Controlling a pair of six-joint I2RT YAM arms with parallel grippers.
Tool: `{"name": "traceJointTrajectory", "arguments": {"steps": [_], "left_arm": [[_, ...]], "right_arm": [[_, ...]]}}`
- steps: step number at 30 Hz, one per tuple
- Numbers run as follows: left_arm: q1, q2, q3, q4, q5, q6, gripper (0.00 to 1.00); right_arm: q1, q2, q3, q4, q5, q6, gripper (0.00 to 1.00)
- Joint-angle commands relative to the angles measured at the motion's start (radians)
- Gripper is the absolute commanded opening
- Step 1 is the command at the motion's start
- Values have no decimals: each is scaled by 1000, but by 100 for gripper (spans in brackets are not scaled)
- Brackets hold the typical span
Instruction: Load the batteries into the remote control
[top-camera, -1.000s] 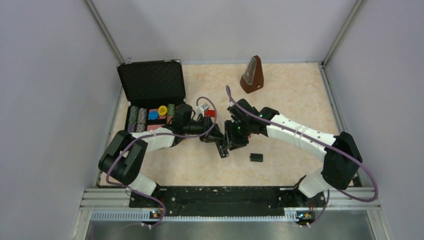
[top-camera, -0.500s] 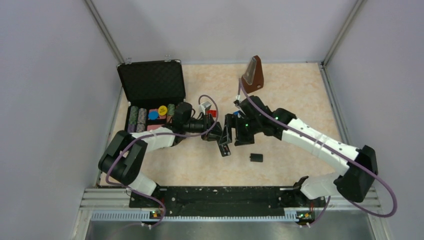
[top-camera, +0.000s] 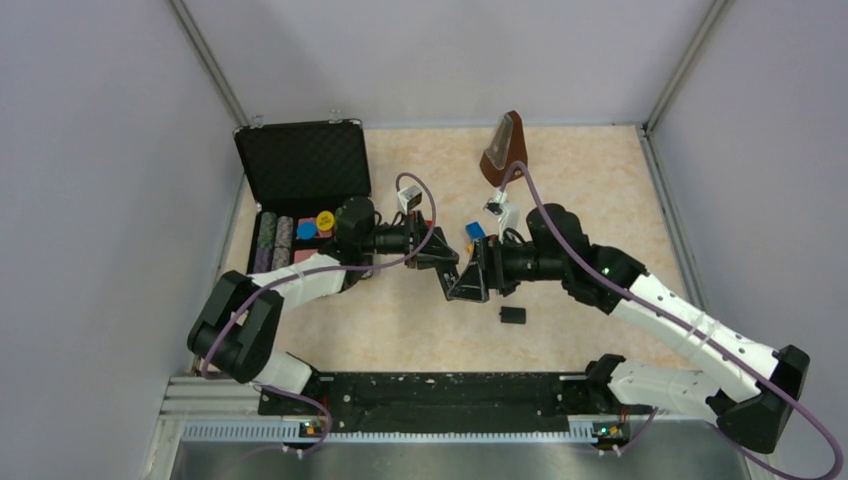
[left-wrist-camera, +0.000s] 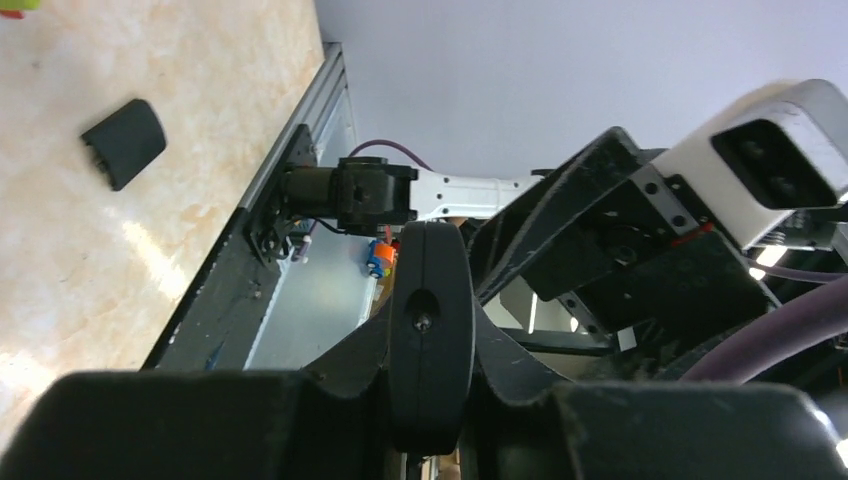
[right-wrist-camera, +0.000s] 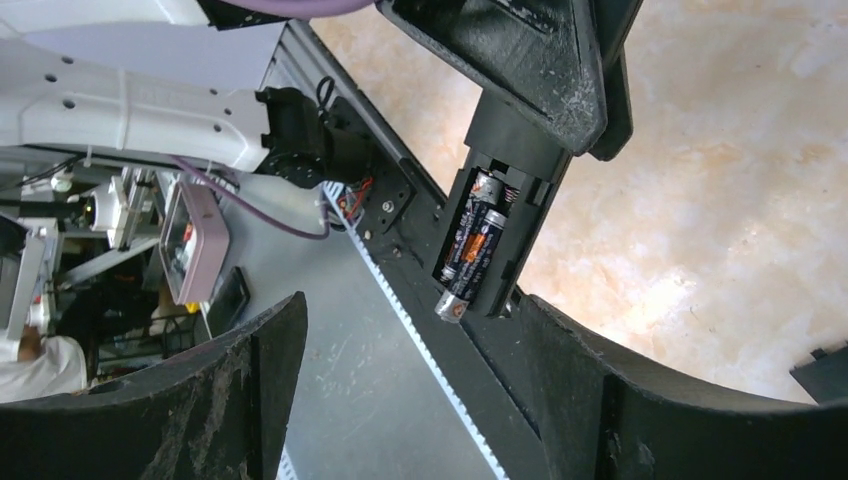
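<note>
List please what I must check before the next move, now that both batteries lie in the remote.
1. Left gripper shut on the remote control: ok.
2. Right gripper open, holding nothing: ok.
3. Both batteries inside the open compartment: ok.
4. Batteries pressed flat: cannot tell; one silvery end seems to stick out at the lower edge.
5. Cover lies free on the table: ok.

Beige marbled table (top-camera: 600, 200) with open black case (top-camera: 303, 165), brown metronome (top-camera: 505, 150), small black cover piece (top-camera: 513, 316).
</note>
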Motion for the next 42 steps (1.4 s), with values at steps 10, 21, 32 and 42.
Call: {"name": "traceJointTrajectory", "arguments": {"steps": [10,21,32,42], "left_arm": [[-7,-133,49,61,40,-42,0],[-7,-152,46,24,49,-17,0],[-7,-170,53,20,60,-17,0],[-7,-181,51,-26,55,17,0]], "right_arm": [[-12,-40,-126,205,-155,65,73],[-13,-66,-153,264,-212,54,71],[-19,-121,-108,153,-119,-79,65],[-19,-102,-124,247,-103,-9,53]]}}
